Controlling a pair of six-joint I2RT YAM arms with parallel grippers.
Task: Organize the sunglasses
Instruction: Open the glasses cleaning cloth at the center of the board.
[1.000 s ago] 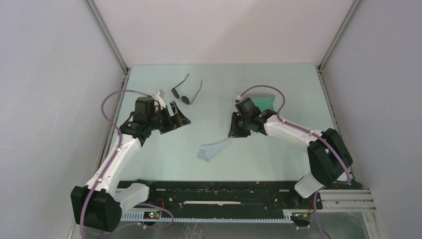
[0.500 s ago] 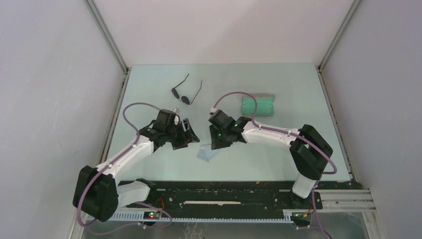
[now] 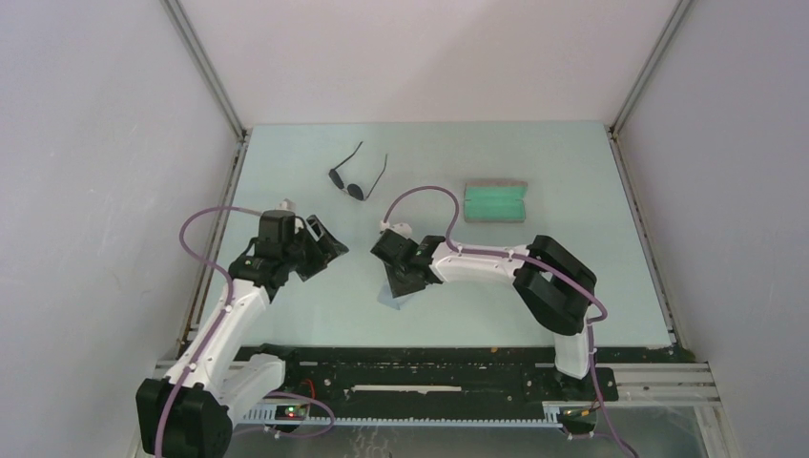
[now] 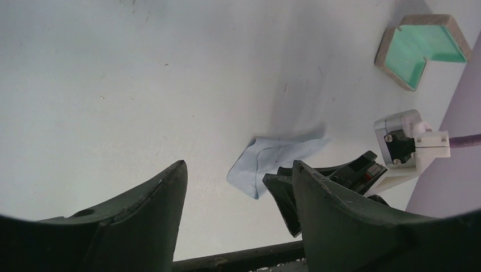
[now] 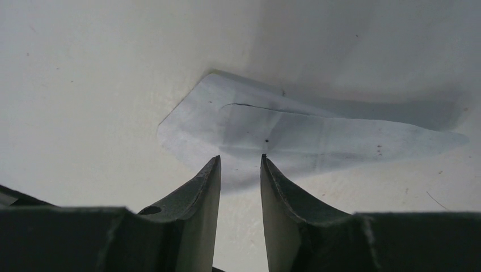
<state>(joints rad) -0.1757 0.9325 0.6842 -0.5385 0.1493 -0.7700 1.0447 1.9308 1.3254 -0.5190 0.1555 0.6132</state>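
Note:
The sunglasses [image 3: 354,179], a thin black wire pair with dark oval lenses, lie open at the back of the table, apart from both grippers. They do not show in either wrist view. My left gripper [image 3: 322,248] [image 4: 239,164] stands open and empty above the table, left of the light blue cloth [image 4: 266,158]. My right gripper [image 3: 399,284] [image 5: 240,157] hangs just over the cloth [image 5: 295,130] with a narrow gap between its fingertips and nothing in it. The cloth [image 3: 388,301] is mostly hidden under it in the top view.
A grey oblong case with green lining [image 3: 496,202] [image 4: 422,48] lies open at the back right. The black rail of the arm bases [image 3: 420,367] runs along the near edge. Metal frame posts stand at the back corners.
My right gripper has swung left, away from the case, and come down over the cloth. My left gripper has pulled back from near the sunglasses and now sits left of the cloth.

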